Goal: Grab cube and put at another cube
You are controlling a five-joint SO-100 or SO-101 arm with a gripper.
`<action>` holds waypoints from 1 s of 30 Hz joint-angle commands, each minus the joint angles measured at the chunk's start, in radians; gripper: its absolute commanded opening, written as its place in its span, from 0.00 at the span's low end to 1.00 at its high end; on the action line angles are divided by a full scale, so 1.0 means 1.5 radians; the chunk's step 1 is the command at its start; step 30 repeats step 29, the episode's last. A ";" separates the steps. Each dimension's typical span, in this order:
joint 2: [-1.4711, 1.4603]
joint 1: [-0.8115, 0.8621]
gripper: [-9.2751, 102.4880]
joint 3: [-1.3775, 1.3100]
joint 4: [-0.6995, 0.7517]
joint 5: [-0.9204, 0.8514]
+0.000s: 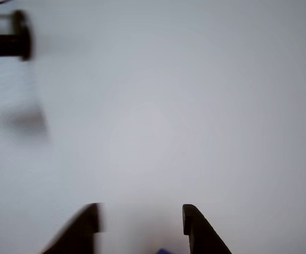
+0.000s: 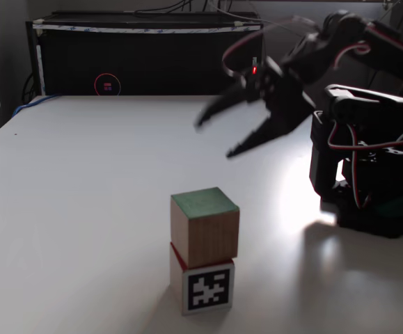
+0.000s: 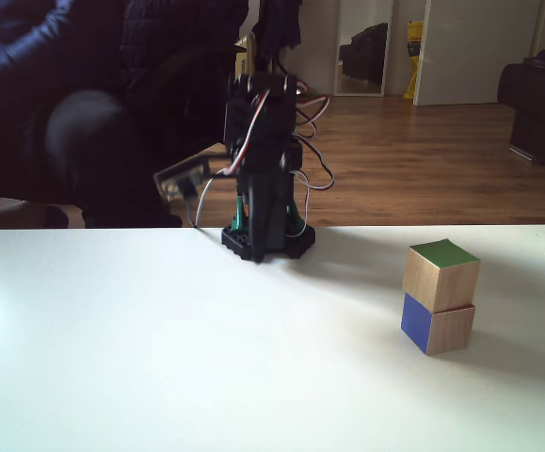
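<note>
A white table [image 3: 112,358] catches bright glare. Behind it lies a wooden floor [image 3: 394,160], with a white door [image 3: 474,52], a mirror [image 3: 364,47] and a dark sofa [image 3: 540,99].

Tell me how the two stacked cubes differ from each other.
The top cube has a green upper face and plain wood sides; the bottom cube carries a black-and-white marker in a fixed view and a blue face in a fixed view. The top cube rests on the bottom one, slightly twisted; the bottom one sits on the table. Both look similar-sized.
</note>
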 commanded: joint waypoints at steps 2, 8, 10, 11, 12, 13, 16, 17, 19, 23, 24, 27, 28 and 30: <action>0.016 0.001 0.10 0.063 -0.014 -0.028; 0.016 -0.012 0.08 0.078 -0.020 -0.043; 0.016 -0.011 0.08 0.078 -0.020 -0.041; 0.016 -0.011 0.08 0.078 -0.020 -0.041; 0.016 -0.011 0.08 0.078 -0.020 -0.041; 0.016 -0.011 0.08 0.078 -0.020 -0.041; 0.016 -0.011 0.08 0.078 -0.020 -0.041; 0.016 -0.011 0.08 0.078 -0.020 -0.041; 0.016 -0.011 0.08 0.078 -0.020 -0.042; 0.016 -0.011 0.08 0.078 -0.020 -0.042; 0.016 -0.011 0.08 0.078 -0.020 -0.042; 0.016 -0.012 0.08 0.078 -0.020 -0.042; 0.016 -0.012 0.08 0.078 -0.020 -0.042; 0.016 -0.012 0.08 0.078 -0.020 -0.042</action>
